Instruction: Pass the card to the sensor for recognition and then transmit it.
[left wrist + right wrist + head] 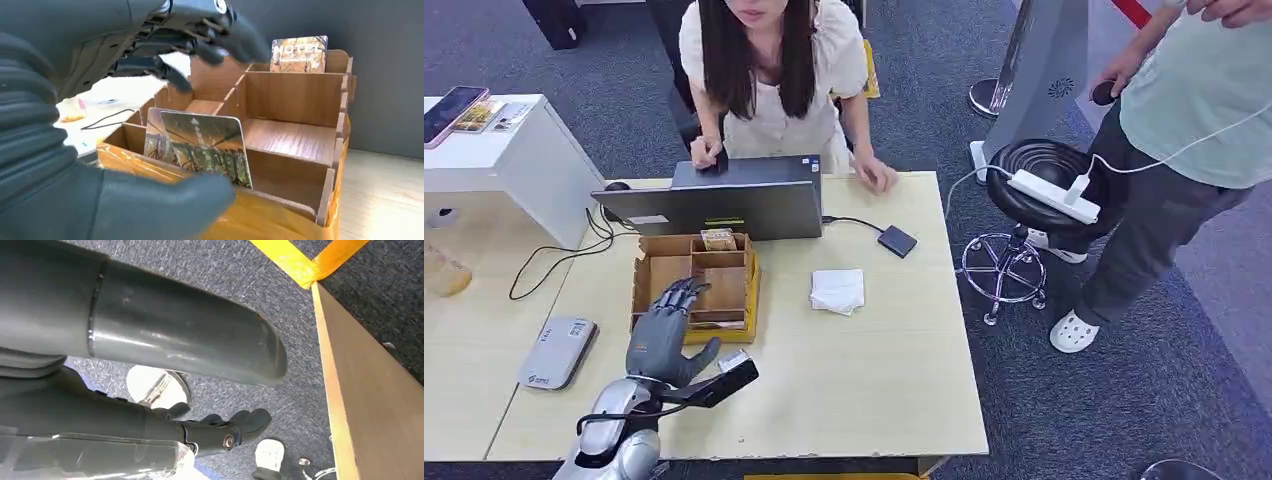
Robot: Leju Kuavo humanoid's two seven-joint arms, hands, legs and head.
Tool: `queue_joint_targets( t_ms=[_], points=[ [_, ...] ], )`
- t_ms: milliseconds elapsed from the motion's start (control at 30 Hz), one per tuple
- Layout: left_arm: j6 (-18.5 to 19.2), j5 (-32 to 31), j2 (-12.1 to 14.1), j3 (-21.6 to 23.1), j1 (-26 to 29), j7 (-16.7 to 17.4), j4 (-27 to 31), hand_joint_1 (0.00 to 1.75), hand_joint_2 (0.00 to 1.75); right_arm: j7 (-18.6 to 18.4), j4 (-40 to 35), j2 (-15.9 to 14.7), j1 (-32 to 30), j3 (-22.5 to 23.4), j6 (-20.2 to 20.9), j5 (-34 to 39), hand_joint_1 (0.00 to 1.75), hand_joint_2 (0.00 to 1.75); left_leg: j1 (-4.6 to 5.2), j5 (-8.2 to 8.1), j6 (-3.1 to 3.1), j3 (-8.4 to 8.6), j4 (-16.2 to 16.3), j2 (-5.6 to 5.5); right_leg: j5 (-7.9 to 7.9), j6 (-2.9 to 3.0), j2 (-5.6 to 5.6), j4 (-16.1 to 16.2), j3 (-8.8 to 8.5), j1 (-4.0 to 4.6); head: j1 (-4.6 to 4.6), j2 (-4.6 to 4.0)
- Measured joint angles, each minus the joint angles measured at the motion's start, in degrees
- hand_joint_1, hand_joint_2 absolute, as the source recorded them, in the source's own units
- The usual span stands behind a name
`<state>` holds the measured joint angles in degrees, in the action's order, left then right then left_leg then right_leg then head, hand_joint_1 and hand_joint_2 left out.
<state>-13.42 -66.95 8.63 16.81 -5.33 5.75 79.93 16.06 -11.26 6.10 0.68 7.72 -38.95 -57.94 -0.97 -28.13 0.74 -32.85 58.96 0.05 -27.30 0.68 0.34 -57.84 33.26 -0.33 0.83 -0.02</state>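
Observation:
A wooden card box with several compartments stands on the table in front of the laptop. My left hand hovers over its near left part, fingers spread, holding nothing. In the left wrist view a card with a forest picture leans upright in the box's near compartment, between my thumb and my fingers, touching neither. More cards stand in the far compartment. A grey flat sensor device lies left of the box. My right hand hangs beside the table, holding nothing.
A person sits behind the laptop, hands at the table's far edge. A black box on a cable and white folded paper lie right of the card box. Another person stands by a stool on the right.

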Motion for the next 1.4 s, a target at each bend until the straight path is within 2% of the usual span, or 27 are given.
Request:
queue_joint_targets(
  t_ms=[67,133,167,200,233,333,500,533,567,600,633,667,1400],
  points=[
    [0.00,0.00,0.00,0.00,-0.06,0.00,-0.26,0.75,1.75,0.20,0.00,0.02,0.02,0.00,-0.02,0.00,0.00,0.00,0.00,0.00,0.00,0.00,0.00,0.00,0.00,0.00,0.00,0.00,0.00,0.00,0.00,0.00],
    [0.00,-0.02,0.00,0.00,-0.09,0.00,-0.48,0.52,1.75,0.26,0.00,0.04,0.03,0.00,-0.02,0.00,0.00,0.00,0.00,0.00,0.00,0.00,0.00,0.00,0.00,0.00,0.00,0.00,0.00,0.00,-0.02,0.00],
    [0.00,-0.09,0.00,0.00,-0.09,0.00,-0.61,0.68,1.75,0.31,0.00,0.04,0.04,0.00,-0.02,0.00,0.00,0.00,0.00,0.00,0.00,0.00,0.00,0.00,0.00,0.00,0.00,0.00,0.00,0.00,0.00,0.00],
    [0.00,-0.09,0.00,0.00,-0.09,0.00,-0.70,0.68,1.75,0.33,0.00,0.04,0.05,0.00,0.00,0.00,0.00,0.00,0.00,0.00,0.00,0.00,0.00,0.00,0.00,0.00,0.00,0.00,0.00,0.00,0.00,0.00],
    [0.00,-0.11,0.00,0.00,-0.09,0.00,-0.77,0.59,1.75,0.33,0.00,0.04,0.05,0.00,-0.02,0.00,0.00,0.00,0.00,0.00,0.00,0.00,0.00,0.00,0.00,0.00,0.00,0.00,0.00,0.00,-0.02,0.00],
    [0.00,-0.28,0.00,0.00,-0.09,0.00,-1.01,0.49,1.75,0.33,0.00,0.04,0.06,0.00,-0.02,0.00,0.00,0.00,0.00,0.00,0.00,0.00,0.00,0.00,0.00,0.00,0.00,0.00,0.00,0.00,0.00,0.00],
    [0.00,-0.44,0.00,0.00,-0.10,0.00,-1.20,0.47,1.75,0.44,0.00,0.04,0.07,0.00,-0.02,0.00,0.00,0.00,0.00,0.00,0.00,0.00,0.00,0.00,0.00,0.00,0.00,0.00,0.00,0.00,0.00,0.00],
    [0.00,-0.44,0.00,0.00,-0.10,0.00,-1.20,0.80,1.75,0.50,0.00,0.04,0.08,0.02,-0.02,0.00,0.00,0.00,0.00,0.00,0.00,0.00,0.00,0.00,0.00,0.00,0.00,0.00,0.00,0.00,0.00,0.00],
    [0.00,-0.44,0.00,0.00,-0.10,0.00,-1.20,1.45,1.75,0.53,0.00,0.04,0.10,0.02,-0.02,0.00,0.00,0.00,0.00,0.00,0.00,0.00,0.00,0.00,0.00,0.00,0.00,0.00,0.00,0.00,0.00,0.00],
    [0.00,-0.44,0.00,0.00,-0.11,0.00,-1.22,1.45,1.75,0.53,0.00,0.04,0.12,0.04,-0.02,0.00,0.00,0.00,0.00,0.00,0.00,0.00,0.00,0.00,0.00,0.00,0.00,0.00,0.00,0.00,0.00,0.00],
    [0.00,-0.44,0.00,0.00,-0.11,0.00,-1.23,1.69,1.75,0.53,0.00,0.04,0.15,0.04,-0.02,0.00,0.00,0.00,0.00,0.00,0.00,0.00,0.00,0.00,0.00,0.00,0.00,0.00,0.00,0.00,0.00,0.00],
    [0.00,-0.44,0.00,0.00,-0.11,0.00,-1.23,1.75,1.75,0.53,0.00,0.04,0.18,0.04,-0.02,0.00,0.00,0.00,0.00,0.00,0.00,0.00,0.00,0.00,0.00,0.00,0.00,0.00,0.00,0.00,0.00,0.00],
    [-0.02,-0.98,0.02,0.00,-0.54,-0.09,-1.68,1.75,1.75,0.99,0.00,0.04,0.26,0.15,-0.02,0.15,0.00,0.00,0.00,0.00,0.00,0.00,0.00,0.00,0.00,0.00,0.00,0.00,0.00,0.00,0.00,0.00]
  ],
)
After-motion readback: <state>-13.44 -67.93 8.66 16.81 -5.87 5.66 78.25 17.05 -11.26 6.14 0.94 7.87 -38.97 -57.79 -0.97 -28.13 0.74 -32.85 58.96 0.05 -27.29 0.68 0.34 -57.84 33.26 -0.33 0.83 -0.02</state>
